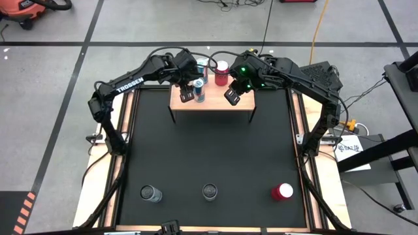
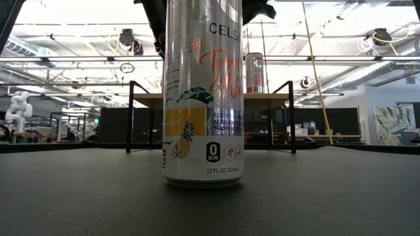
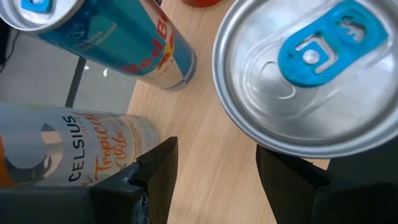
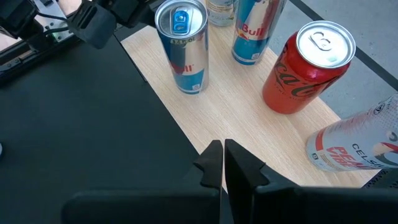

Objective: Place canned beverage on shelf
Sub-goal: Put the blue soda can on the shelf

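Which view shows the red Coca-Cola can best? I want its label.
The right wrist view: the red Coca-Cola can stands upright on the shelf, script visible. The high view shows its top only; elsewhere it is unidentifiable.

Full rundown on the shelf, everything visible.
The shelf is a small rectangular light-wood board on thin black metal legs, standing at the far edge of the black mat. On it stand two blue Red Bull cans, a red Coca-Cola can and white Celsius cans. The front of the board is bare. The left gripper and right gripper both hover over it; neither visibly touches it.
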Available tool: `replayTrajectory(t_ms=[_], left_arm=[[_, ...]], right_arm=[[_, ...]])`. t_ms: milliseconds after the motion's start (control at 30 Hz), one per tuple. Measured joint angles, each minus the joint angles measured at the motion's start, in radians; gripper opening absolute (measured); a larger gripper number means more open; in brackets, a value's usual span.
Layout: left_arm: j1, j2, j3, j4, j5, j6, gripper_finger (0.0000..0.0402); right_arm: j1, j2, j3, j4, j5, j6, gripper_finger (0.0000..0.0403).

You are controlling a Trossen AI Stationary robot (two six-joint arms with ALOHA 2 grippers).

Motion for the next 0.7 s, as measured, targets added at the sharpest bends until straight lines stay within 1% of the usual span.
replayTrajectory(t_ms=[200,333,700], left_arm=[[0.0,0.0,0.0,0.001,0.001,0.001,0.0216],[0.0,0.0,0.0,0.001,0.025,0.001,0.0216],[-0.002,0.0,0.0,0.019,0.031,0.001,0.0216]], right_arm=[[0.0,0.0,0.0,0.0,0.0,0.0,0.0],[0.0,0.0,0.0,0.0,0.0,0.0,0.0],[0.0,0.0,0.0,0.0,0.0,0.0,0.0]])
